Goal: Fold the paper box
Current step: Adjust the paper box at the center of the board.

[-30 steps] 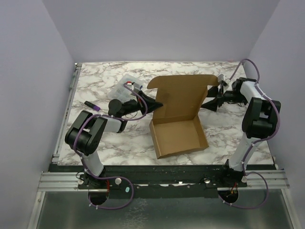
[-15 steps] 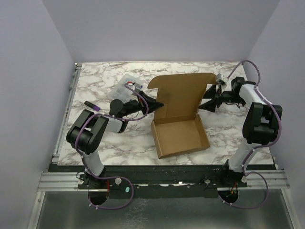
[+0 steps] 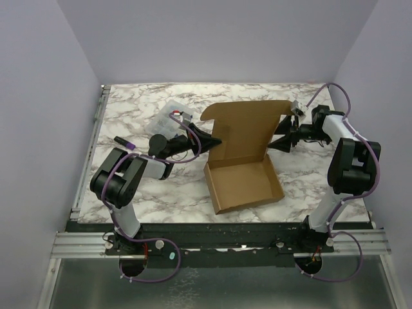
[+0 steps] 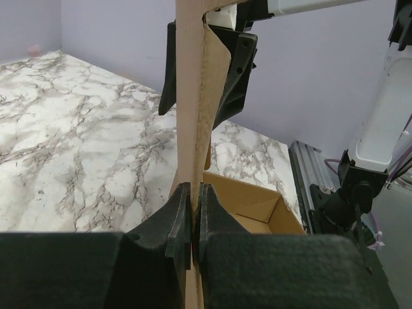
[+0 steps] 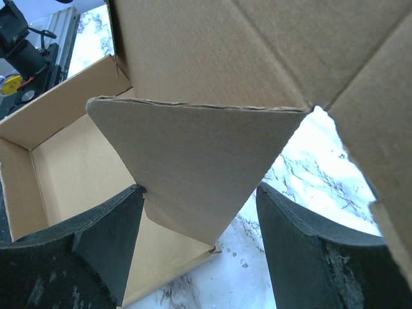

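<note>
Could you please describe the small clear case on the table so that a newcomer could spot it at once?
On the marble table, find the big brown paper box in the middle, then look left and farther back, past the left hand. There lies the clear plastic case: small and see-through, unlike the opaque brown cardboard beside it.

White, grey-veined marble desk (image 3: 129, 106), closed in by plain lavender walls (image 3: 219, 38). Toward the far left, a small clear plastic case (image 3: 166, 111). Nearer the left edge, a dark pen with purple end (image 3: 123, 141). Along the near edge, a metal rail (image 3: 219, 246).
</note>
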Tool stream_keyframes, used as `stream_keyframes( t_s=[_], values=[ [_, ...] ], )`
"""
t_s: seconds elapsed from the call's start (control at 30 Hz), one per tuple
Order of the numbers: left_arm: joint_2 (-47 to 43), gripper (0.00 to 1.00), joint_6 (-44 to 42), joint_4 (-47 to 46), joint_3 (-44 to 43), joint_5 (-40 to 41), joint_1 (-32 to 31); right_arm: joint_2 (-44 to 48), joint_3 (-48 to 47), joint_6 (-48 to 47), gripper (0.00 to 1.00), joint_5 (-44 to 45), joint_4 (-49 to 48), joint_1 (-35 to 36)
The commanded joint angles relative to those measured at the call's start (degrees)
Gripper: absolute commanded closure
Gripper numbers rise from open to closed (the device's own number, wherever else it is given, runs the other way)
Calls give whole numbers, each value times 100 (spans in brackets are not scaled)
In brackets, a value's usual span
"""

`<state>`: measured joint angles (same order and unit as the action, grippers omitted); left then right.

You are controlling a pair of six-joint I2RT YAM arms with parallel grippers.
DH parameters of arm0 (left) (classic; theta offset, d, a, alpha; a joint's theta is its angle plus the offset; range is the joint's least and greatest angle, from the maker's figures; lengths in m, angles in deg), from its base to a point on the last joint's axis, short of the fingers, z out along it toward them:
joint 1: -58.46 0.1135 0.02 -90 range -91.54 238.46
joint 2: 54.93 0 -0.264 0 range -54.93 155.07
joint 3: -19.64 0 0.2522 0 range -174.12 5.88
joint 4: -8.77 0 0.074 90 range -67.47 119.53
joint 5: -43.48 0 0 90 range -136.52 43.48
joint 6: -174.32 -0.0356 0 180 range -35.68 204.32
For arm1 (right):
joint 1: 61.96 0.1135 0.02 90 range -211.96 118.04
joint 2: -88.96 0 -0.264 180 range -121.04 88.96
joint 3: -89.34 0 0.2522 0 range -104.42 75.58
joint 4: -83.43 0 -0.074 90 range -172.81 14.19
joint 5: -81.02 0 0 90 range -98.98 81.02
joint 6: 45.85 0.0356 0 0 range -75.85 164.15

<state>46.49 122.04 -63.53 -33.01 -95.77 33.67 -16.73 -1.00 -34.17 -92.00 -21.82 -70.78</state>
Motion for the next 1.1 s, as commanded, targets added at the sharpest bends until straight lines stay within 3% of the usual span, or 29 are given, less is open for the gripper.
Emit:
stream_keyframes(
  t_s=[0.0, 0.47, 0.7, 1.07],
  values=[
    [35, 100, -36, -1418, -25, -146, -210, 185, 40, 72, 25, -364, 53, 203],
    [-27, 100, -82, -1346, 10, -53, -210, 169, 76, 90, 25, -283, 8, 198],
    [-355, 100, -674, -418, 78, 132, -215, 274, 223, 547, 25, -154, -475, 197],
    [-747, 100, -1036, 68, 252, 309, -221, 303, 266, 614, 25, -134, -553, 202]
  ],
)
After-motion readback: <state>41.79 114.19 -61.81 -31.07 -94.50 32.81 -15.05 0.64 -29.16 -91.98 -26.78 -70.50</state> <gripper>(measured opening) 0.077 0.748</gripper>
